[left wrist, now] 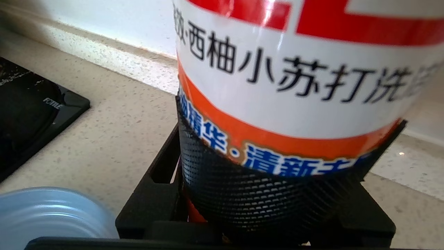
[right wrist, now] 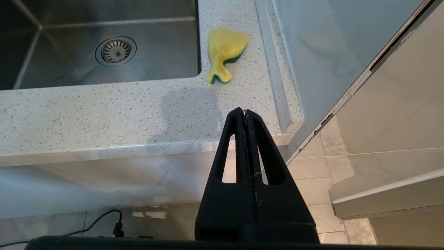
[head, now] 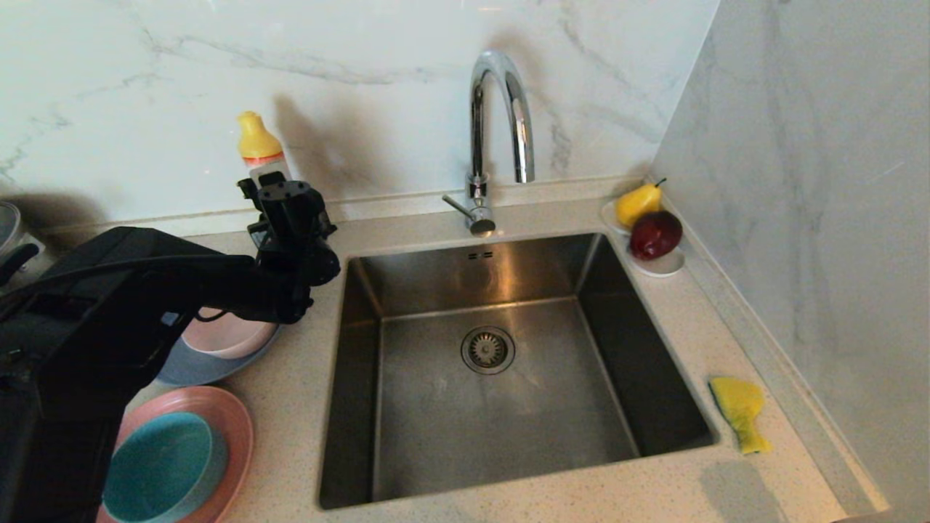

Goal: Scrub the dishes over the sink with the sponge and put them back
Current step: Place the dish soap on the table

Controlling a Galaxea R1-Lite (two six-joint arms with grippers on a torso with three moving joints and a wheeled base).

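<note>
1. The left end effector (head: pixel 280 190) stands at the back of the table (head: pixel 290 407), left of the sink (head: pixel 501 363); its fingers are clamped around the lower body of a detergent bottle (head: pixel 260 149), seen close up in the left wrist view (left wrist: pixel 295 86) with the textured pads (left wrist: pixel 242 194) pressed against the label; the bottle is upright, its yellow cap uppermost.
2. The dishes sit beside and in front of that arm, on the left of the sink: a pale pink bowl (head: pixel 229 334) on a grey-blue plate (head: pixel 196 367), both partly hidden by the arm; nearer the front edge, a teal bowl (head: pixel 163 465) on a pink plate (head: pixel 232 421).
3. The sponge (head: pixel 740 410) lies on the far side, on the strip of table to the right of the sink, well apart from the left end effector; its long axis runs roughly front to back along the sink's right rim.
4. The right end effector (right wrist: pixel 245 113) has its fingers pressed together and holds nothing; it hangs below and in front of the table's edge, with the sponge ahead of it on the table, so the right arm is judged the nearer one for picking it up.
5. The sink itself holds nothing but its drain strainer (head: pixel 487 349); no dish is over it yet.
</note>
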